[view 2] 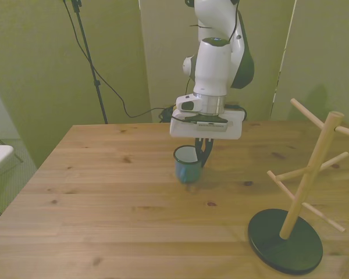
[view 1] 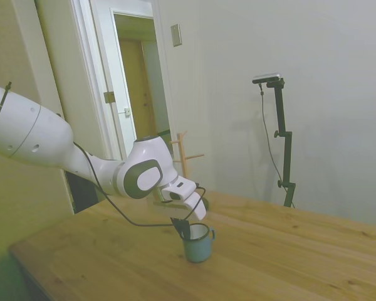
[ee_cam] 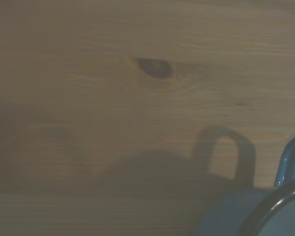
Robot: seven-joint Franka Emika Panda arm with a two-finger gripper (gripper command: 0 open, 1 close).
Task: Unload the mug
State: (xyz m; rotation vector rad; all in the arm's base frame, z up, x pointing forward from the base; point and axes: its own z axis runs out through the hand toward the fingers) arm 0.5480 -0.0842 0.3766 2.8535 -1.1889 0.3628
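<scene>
1. The claw (view 2: 204,156) points down with its 2 dark fingers closed on the rim of the mug (view 2: 187,165), 1 finger inside the cup and 1 outside.
2. The mug stands upright with its base at the table (view 2: 104,203), near the middle of the tabletop; whether it fully rests on the wood cannot be told.
3. In the wrist view the mug (ee_cam: 255,216) and its loop handle (ee_cam: 291,157) show close up, casting a shadow on a plank with 1 dark knot (ee_cam: 155,67).
4. The wooden stand (view 2: 305,180) with a dark round base sits well apart, at the front view's right, its pegs bare.
</scene>
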